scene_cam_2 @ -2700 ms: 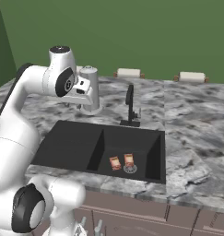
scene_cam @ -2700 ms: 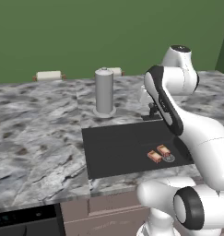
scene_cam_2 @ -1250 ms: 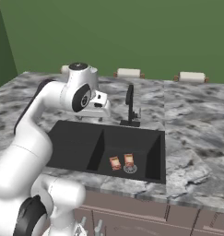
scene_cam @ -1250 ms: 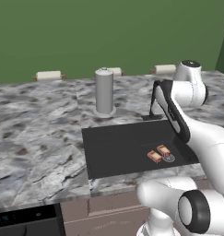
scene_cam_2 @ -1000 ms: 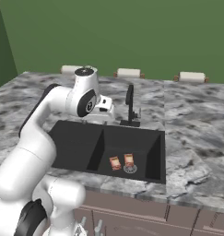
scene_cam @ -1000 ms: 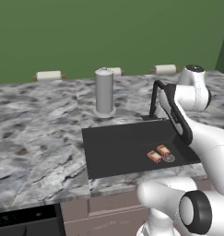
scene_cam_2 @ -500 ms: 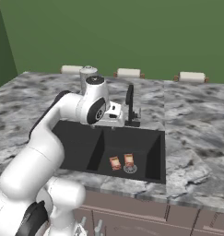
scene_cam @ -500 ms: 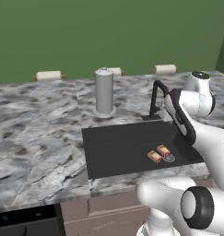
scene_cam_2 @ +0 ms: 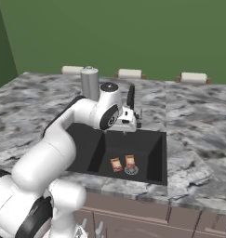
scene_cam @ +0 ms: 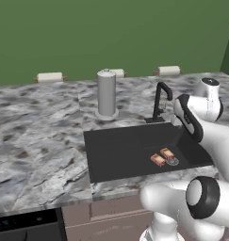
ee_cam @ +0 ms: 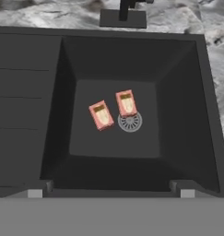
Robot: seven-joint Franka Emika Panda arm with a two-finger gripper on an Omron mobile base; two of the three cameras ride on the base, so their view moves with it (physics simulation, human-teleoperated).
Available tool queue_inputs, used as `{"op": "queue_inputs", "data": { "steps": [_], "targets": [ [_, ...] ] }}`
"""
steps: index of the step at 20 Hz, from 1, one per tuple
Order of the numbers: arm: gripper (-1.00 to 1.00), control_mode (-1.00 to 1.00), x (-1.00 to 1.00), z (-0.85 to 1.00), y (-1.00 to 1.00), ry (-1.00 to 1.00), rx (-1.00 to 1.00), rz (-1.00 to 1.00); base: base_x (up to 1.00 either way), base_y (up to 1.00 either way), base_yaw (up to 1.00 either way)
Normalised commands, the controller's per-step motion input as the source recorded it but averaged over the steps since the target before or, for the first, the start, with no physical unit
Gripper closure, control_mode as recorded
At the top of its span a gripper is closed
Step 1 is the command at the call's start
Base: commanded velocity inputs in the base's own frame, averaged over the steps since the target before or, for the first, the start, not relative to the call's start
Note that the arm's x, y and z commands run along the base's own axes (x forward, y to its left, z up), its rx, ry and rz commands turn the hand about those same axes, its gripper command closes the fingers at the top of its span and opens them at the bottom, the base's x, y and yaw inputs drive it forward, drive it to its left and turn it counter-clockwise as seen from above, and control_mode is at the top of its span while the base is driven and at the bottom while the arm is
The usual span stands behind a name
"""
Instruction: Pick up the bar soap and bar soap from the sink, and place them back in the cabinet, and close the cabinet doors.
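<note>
While reaching: first soap pickup.
Pincer [scene_cam_2: 131, 128]: empty over sink [ee_cam: 49, 87], opening unclear.
Next: descend onto left bar soap [ee_cam: 101, 115], frame centre.

Two bar soaps lie flat on the floor of the dark sink [ee_cam: 178, 106]; the left bar soap [ee_cam: 101, 115] sits just beside the right bar soap [ee_cam: 126, 102], reddish-orange with tan faces; the right one touches the round drain.

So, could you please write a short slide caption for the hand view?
Looking down into the dark sink: two bar soaps lie side by side next to the round drain.
</note>
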Motion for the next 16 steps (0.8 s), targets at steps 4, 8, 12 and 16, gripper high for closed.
{"op": "queue_inputs", "data": {
  "steps": [4,8,12,16],
  "targets": [
    [-1.0,-1.0,0.36,-0.24,-0.2,0.0,0.0,0.0,0.0,0.0,0.0],
    [-1.0,-1.0,0.22,-0.33,-0.09,0.0,0.0,0.0,0.0,0.0,0.0],
    [-1.0,-1.0,0.02,-0.29,-0.1,0.0,0.0,0.0,0.0,0.0,0.0],
    [-1.0,-1.0,0.04,-0.26,-0.09,0.0,0.0,0.0,0.0,0.0,0.0]
  ]
}}
